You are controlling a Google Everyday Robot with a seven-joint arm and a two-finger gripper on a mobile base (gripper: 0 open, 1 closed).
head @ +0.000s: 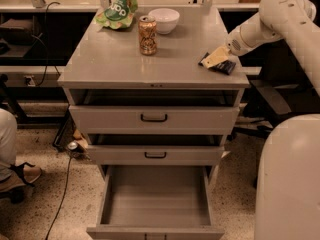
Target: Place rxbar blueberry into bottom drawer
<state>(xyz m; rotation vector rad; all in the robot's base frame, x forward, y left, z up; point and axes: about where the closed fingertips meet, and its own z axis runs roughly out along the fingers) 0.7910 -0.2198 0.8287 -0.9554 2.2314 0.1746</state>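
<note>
The rxbar blueberry [223,67], a small flat dark bar, lies at the right front corner of the cabinet top [125,59]. My gripper [215,58] comes in from the right on a white arm and rests right on top of the bar, covering most of it. The bottom drawer [156,199] is pulled far out below, with a bare flat grey floor.
A tan soda can [147,35], a white bowl [164,20] and a green chip bag [117,11] stand at the back of the top. The two upper drawers [154,118] are slightly open. The robot's white body [287,184] fills the lower right. A person's leg [7,149] is at left.
</note>
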